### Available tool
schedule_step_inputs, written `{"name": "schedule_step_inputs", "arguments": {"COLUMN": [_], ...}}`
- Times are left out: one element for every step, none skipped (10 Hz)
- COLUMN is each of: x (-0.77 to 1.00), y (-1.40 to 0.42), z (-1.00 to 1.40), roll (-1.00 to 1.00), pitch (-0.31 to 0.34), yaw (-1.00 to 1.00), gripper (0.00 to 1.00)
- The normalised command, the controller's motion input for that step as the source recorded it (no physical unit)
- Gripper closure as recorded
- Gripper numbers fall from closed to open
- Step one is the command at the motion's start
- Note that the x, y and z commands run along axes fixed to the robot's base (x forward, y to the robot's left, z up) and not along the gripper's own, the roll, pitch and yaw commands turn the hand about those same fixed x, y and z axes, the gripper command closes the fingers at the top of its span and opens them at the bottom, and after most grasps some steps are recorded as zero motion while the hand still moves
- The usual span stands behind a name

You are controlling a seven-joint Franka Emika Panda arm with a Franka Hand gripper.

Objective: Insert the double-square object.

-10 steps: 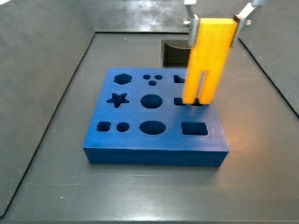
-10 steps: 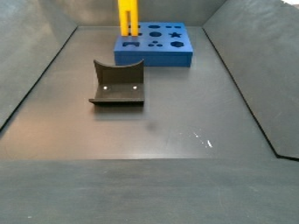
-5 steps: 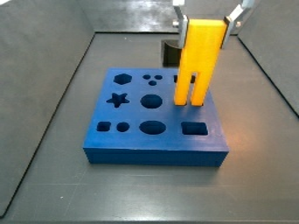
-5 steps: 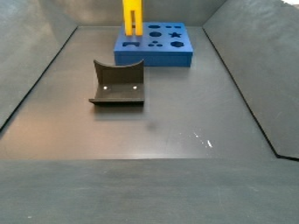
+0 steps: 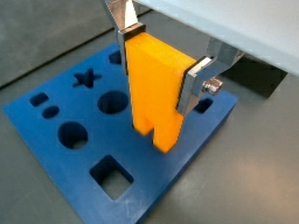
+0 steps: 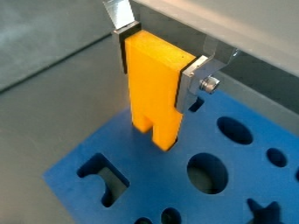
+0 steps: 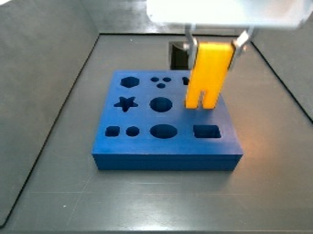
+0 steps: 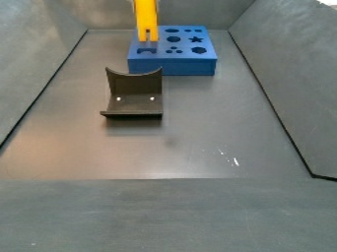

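1. The jaws of the gripper (image 5: 166, 59) are clamped on the upper part of the yellow peg (image 5: 159, 94), one silver finger (image 5: 197, 84) flat against each side. You can see the same grip in both wrist views (image 6: 158, 54).
2. The gripper comes straight down from above, right over the blue board (image 7: 167, 132), toward its far right part in a side view. The arm above it is mostly a blurry pale shape at the top of that view.
3. The peg stands upright, long axis vertical, with its two square legs pointing down at the board.
4. In a side view the peg (image 7: 208, 74) has its lower end at the board's top face, next to the big round hole (image 7: 160, 105) and behind the square hole (image 7: 208, 132). Can't tell how deep it sits, if at all.
5. From the far side view, the peg (image 8: 145, 21) rises over the board (image 8: 176, 51) at the back of the counter (image 8: 198, 138), and the dark grey block (image 8: 133, 94) with the curved notch sits well apart from it, closer to the camera.
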Motion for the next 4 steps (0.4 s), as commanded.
{"name": "schedule_step_inputs", "arguments": {"x": [0.11,0.00,0.00,0.00], "y": [0.00,0.07,0.00,0.00], "z": [-0.34,-0.06,0.00,0.00], "roll": [0.00,0.00,0.00,0.00], "pitch": [-0.090,-0.007,0.026,0.000], "yaw": [-0.03,0.00,0.00,0.00], "gripper": [1.00,1.00,1.00,1.00]}}
